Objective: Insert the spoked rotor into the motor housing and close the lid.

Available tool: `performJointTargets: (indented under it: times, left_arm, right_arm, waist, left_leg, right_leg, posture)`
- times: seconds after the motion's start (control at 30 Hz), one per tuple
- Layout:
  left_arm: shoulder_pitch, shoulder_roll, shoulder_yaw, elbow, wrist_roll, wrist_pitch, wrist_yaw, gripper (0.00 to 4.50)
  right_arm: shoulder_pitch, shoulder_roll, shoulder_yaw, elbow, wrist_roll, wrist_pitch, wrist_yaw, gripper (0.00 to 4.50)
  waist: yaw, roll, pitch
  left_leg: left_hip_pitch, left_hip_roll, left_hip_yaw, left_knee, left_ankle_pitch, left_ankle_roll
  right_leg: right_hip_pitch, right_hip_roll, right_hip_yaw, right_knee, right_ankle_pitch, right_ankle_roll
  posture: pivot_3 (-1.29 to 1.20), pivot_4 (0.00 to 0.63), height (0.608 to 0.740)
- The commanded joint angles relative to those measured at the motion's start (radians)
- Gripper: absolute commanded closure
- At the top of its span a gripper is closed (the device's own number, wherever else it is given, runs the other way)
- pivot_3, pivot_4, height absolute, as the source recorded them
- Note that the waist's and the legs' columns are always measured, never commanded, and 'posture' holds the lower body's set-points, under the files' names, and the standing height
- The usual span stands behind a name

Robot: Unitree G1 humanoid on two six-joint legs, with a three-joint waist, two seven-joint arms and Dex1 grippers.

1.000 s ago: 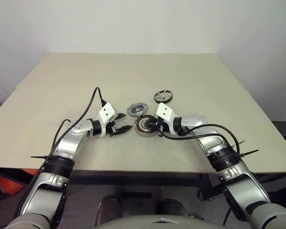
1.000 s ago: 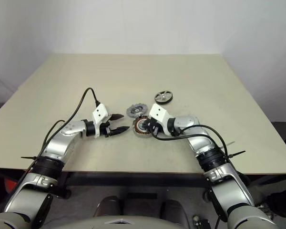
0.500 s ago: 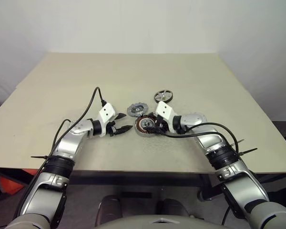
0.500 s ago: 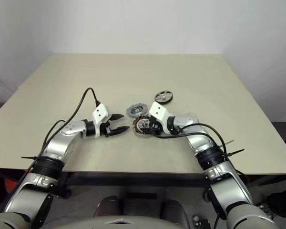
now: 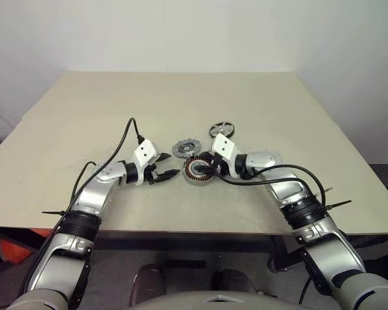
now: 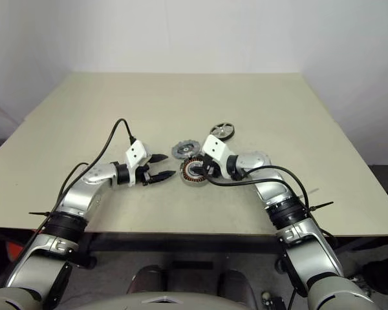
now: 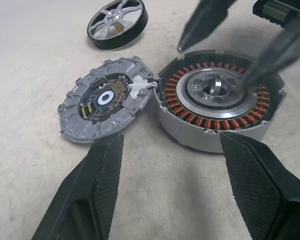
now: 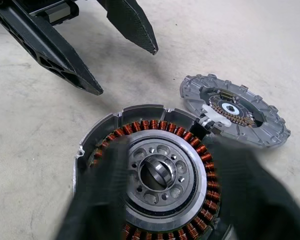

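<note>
The motor housing sits open on the desk, copper windings showing. The lid lies flat, touching the housing's rim on the side away from the robot, and the spoked rotor rests farther back, apart from both. The left tool hovers just beside the housing, its fingers spread and empty. The right tool hangs over the housing, fingers closing.

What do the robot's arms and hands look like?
The arms are shiny silver with black bands. Each wrist has a white block, and a black cable loops along each arm. The left hand and right hand each have two black pointed fingers with textured pads.
</note>
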Motion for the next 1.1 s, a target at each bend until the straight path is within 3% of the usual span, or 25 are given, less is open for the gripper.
performJointTargets:
  times: [0.03,0.13,0.17,0.63,1.1]
  left_arm:
    - [-0.023,0.0,0.015,-0.019,-0.004,-0.014,0.01,1.26]
    - [-0.021,0.001,0.015,-0.02,-0.003,-0.014,0.011,1.26]
    - [-0.021,0.001,0.015,-0.021,-0.003,-0.014,0.012,1.26]
    - [-0.015,0.008,0.015,-0.021,0.001,-0.014,0.021,1.26]
    - [-0.023,0.005,0.01,-0.007,0.005,-0.02,0.017,1.26]
  right_arm:
    - [-0.023,0.001,-0.036,-0.032,0.023,0.0,-0.004,3.36]
    - [-0.028,0.005,-0.038,-0.025,0.018,-0.004,-0.012,4.4]
    - [-0.03,0.007,-0.039,-0.02,0.016,-0.006,-0.016,4.46]
    - [0.112,0.001,0.025,-0.086,-0.013,0.024,-0.009,4.46]
    - [0.02,-0.005,-0.038,-0.109,0.016,0.044,-0.031,4.46]
  waist:
    - [0.0,0.0,0.0]
    - [0.0,0.0,0.0]
    - [0.0,0.0,0.0]
    - [0.001,0.0,0.0]
    - [0.0,0.0,0.0]
  left_leg:
    - [0.0,0.0,0.0,0.0,0.0,0.0]
    - [0.0,0.0,0.0,0.0,0.0,0.0]
    - [0.0,0.0,0.0,0.0,0.0,0.0]
    - [0.002,0.0,0.0,-0.003,0.0,0.0]
    - [0.003,-0.001,0.001,-0.009,0.003,-0.004]
  right_leg:
    - [0.0,0.0,0.0,0.0,0.0,0.0]
    - [0.0,0.0,0.0,0.0,0.0,0.0]
    - [0.0,0.0,0.0,0.0,0.0,0.0]
    - [0.001,0.0,0.0,-0.001,0.0,0.0]
    - [0.0,0.0,0.0,-0.003,0.0,0.0]
  posture:
    - [0.0,0.0,0.74]
    - [0.0,0.0,0.74]
    - [0.0,0.0,0.74]
    - [0.0,0.0,0.74]
    - [0.0,0.0,0.74]
